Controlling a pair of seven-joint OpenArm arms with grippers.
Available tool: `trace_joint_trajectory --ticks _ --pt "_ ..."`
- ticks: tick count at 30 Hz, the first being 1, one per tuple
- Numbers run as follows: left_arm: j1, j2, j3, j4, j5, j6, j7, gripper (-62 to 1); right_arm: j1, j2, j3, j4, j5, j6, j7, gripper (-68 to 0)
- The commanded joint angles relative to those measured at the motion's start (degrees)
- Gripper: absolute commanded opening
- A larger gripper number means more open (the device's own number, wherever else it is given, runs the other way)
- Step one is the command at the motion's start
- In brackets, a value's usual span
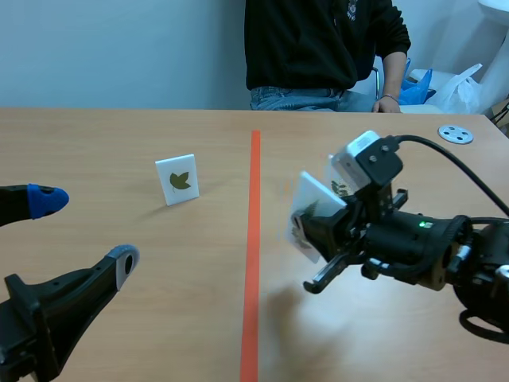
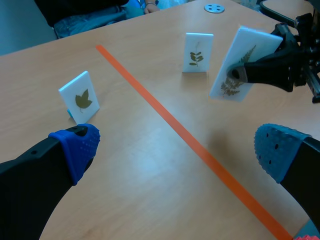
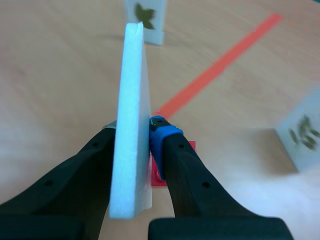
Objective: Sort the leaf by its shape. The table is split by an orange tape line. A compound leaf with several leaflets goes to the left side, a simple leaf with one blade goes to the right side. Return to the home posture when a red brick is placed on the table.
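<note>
1. Left gripper (image 1: 86,232): held wide open with nothing between the fingers, low over the table's left side.
2. Single-leaf card (image 1: 176,180): stood upright, left of the orange tape line (image 1: 253,239).
3. Fern card (image 2: 239,62): clamped by the right gripper (image 3: 135,131), tilted, held clear of the table, just right of the line.
4. Sprig card (image 2: 197,52): stood upright beyond the fern card, on the right side.
5. Grey disc (image 1: 455,134): seen far right.
</note>
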Motion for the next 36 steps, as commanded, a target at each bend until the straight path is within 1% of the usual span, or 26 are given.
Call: trace_joint_trajectory --ticks 1,5,8,11,14,18,24,28,32,36 --pt "0.09 0.31 0.15 0.83 -0.35 -0.11 -0.76 1.4 0.44 0.46 2.51 0.81 2.23 0.96 0.22 -66.2" --pt "0.09 0.31 0.15 0.83 -0.35 -0.11 -0.76 1.4 -0.50 0.46 9.51 0.81 5.22 2.10 -2.36 -66.2" --pt "0.09 0.28 0.15 0.83 -0.35 -0.11 -0.76 1.4 -0.59 0.50 13.90 0.79 5.33 2.16 -4.09 -66.2" --pt "0.09 0.28 0.15 0.83 -0.35 -0.11 -0.74 1.4 -0.33 1.70 16.41 0.24 5.31 1.75 -4.09 -66.2" --pt "0.09 0.28 0.15 0.83 -0.35 -0.11 -0.74 1.4 0.72 3.48 16.87 -2.32 5.25 -0.07 -2.95 -66.3" --pt "0.09 0.28 0.15 0.83 -0.35 -0.11 -0.74 1.4 4.28 4.90 16.87 -9.20 4.94 -0.22 -0.76 -66.3" --pt "0.09 0.28 0.15 0.83 -0.35 -0.11 -0.74 1.4 10.95 4.83 16.81 -20.79 4.55 -0.22 3.10 -66.3" --pt "0.09 0.28 0.15 0.83 -0.35 -0.11 -0.76 1.4 14.40 4.79 16.81 -27.39 1.86 -0.48 5.57 -66.3" --pt "0.09 0.28 0.15 0.83 -0.35 -0.11 -0.74 1.4 16.85 4.74 16.65 -33.40 0.07 -1.70 9.29 -66.3" --pt "0.09 0.28 0.15 0.83 -0.35 -0.11 -0.74 1.4 18.21 4.76 16.06 -38.25 -1.03 -2.64 11.67 -66.3"
